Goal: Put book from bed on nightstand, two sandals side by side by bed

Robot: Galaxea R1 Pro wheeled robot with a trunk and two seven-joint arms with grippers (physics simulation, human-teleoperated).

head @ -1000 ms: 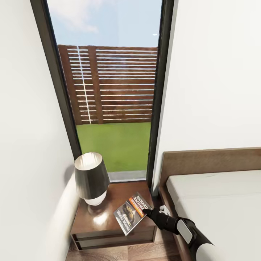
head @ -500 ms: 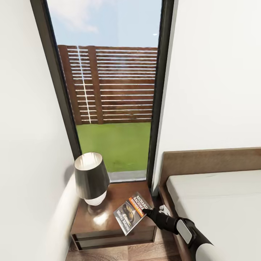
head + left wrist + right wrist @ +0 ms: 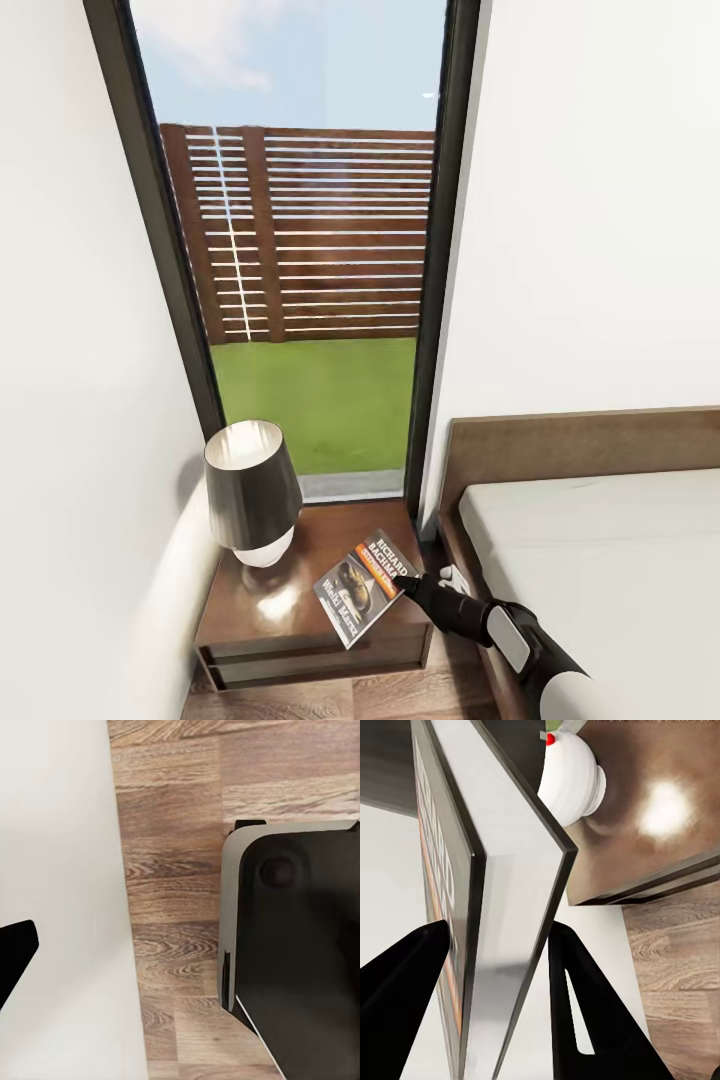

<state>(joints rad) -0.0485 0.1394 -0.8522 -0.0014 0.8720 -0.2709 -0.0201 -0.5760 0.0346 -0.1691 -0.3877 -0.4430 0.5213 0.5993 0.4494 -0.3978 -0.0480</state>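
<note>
Black right gripper point(image 3: 408, 581) pinching a thick dark hardcover book point(image 3: 365, 587) with an orange band, tilted over the glossy dark brown wooden nightstand point(image 3: 262, 610).
Right wrist view: both fingers point(image 3: 405, 997) clamp the book's covers, white lamp base point(image 3: 572, 778) beyond. Head view: dark-shaded lamp point(image 3: 251, 482), white mattress bed point(image 3: 600, 560), slatted fence point(image 3: 300, 230). Left gripper's state cannot be told.

Right arm reaching forward and leftward from the lower right of the head view, dark wrist extended, right pincer point(image 3: 403, 581) clamped on the book point(image 3: 365, 587), two black fingers point(image 3: 405, 1005) pressing either cover, book held tilted on edge
</note>
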